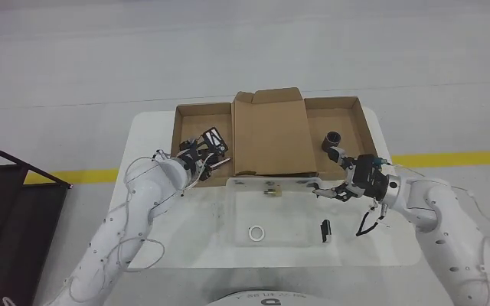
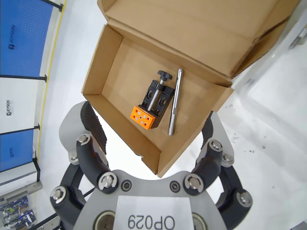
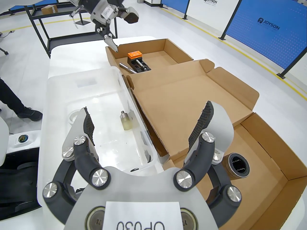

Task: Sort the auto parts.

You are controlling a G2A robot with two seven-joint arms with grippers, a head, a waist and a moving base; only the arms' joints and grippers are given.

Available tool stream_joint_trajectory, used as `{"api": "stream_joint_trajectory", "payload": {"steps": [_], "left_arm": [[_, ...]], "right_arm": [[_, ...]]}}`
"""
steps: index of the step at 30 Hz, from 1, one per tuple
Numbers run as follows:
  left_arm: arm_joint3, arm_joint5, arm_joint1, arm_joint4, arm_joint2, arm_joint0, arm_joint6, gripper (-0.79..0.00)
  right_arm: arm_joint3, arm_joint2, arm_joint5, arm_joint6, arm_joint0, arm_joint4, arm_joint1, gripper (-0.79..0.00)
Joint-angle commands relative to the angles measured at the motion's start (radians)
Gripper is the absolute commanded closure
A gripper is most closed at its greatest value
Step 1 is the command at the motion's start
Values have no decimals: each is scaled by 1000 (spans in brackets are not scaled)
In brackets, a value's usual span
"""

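orange-topped black vise [image 2: 153,104], steel rod [image 2: 176,101]

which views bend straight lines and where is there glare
Left wrist view: strong wide-angle bend, the yellow floor line curves; a bright streak runs down the metal rod. Right wrist view: same bend, the blue panels lean at the edge; pale reflections on the clear bin. Top view: little bend, the table evenly lit.

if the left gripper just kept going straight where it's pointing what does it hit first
Most likely the cardboard lid just beyond the left compartment of the box. The left gripper is open and aimed at it, though depth is hard to judge.
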Motion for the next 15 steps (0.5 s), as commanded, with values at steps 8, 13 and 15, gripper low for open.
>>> {"api": "stream_joint_trajectory", "payload": {"steps": [8,13,15], "left_arm": [[-44,-256,5,-256,40,-15,-10,-785],[-42,-256,5,-258,42,-23,-27,-785],[-42,-256,5,-258,42,-23,-27,-785]], "right_arm": [[0,0,0,0,0,0,0,-785],[0,0,0,0,0,0,0,-785],[0,0,0,0,0,0,0,-785]]}}
